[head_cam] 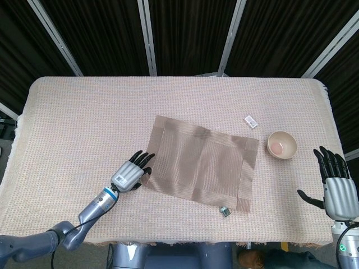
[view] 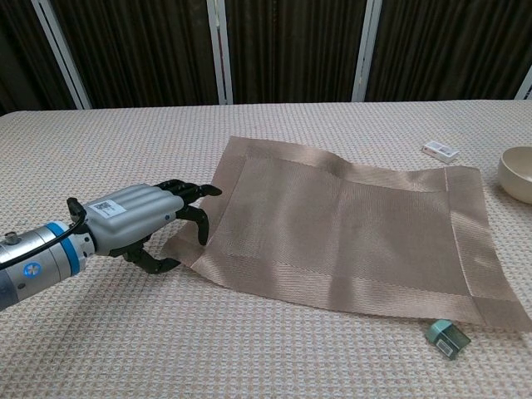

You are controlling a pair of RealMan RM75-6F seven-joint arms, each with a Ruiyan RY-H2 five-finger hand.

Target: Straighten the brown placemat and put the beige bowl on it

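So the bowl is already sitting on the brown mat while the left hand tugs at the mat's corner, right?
Not quite. The head view shows the bowl on the tablecloth, to the right of the mat and apart from it. The left hand is indeed at the mat's near left corner.

Head view overhead; chest view low, nearer (both show placemat (head_cam: 199, 163)).

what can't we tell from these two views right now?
- Left hand at the placemat corner: whether the fingers actually pinch it; both views leave it unclear.
- Bowl: cut off by the chest view's right edge.
- Right hand: absent from the chest view.
- White tag and small green thing: too small to identify.
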